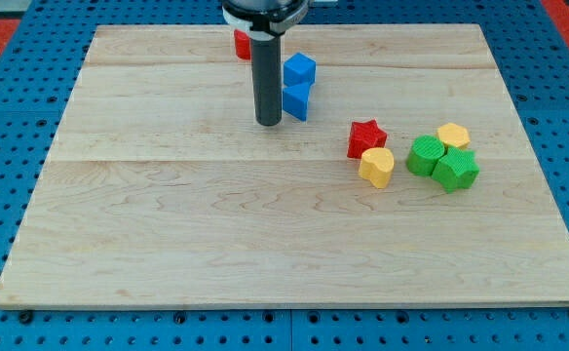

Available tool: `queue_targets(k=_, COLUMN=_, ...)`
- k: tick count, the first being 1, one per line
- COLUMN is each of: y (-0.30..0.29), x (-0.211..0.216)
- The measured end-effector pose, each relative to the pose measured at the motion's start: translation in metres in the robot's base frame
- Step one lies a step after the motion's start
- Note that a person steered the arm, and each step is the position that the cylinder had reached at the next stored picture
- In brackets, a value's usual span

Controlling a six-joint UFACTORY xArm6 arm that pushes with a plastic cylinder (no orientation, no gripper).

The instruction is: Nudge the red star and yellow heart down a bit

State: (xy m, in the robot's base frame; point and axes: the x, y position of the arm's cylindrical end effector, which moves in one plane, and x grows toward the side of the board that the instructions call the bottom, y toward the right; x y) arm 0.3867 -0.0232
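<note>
The red star [365, 137] lies right of the board's centre. The yellow heart [377, 166] touches it just below and to the right. My tip [269, 123] stands on the board to the upper left of the red star, about a hundred pixels from it, touching neither block. The rod rises straight up to the arm at the view's top.
A blue block [298, 85] sits just right of the rod. A red block [242, 43] is partly hidden behind the arm at the top. Two green blocks [441, 162] and a yellow block [453, 136] cluster right of the heart. The wooden board [168, 244] lies on a blue pegboard.
</note>
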Motion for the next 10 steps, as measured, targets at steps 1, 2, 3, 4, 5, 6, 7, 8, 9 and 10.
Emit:
queue_targets(k=1, y=0.0, x=0.012)
queue_targets(k=2, y=0.0, x=0.013)
queue_targets(k=3, y=0.003, x=-0.023)
queue_targets(k=4, y=0.003, x=-0.03)
queue_targets(k=5, y=0.04, x=0.0)
queue_targets(k=6, y=0.061, x=0.004)
queue_targets(k=7, y=0.082, x=-0.009)
queue_targets(k=8, y=0.119, x=-0.012)
queue_targets(k=9, y=0.133, x=0.026)
queue_targets(k=10, y=0.146, x=0.031)
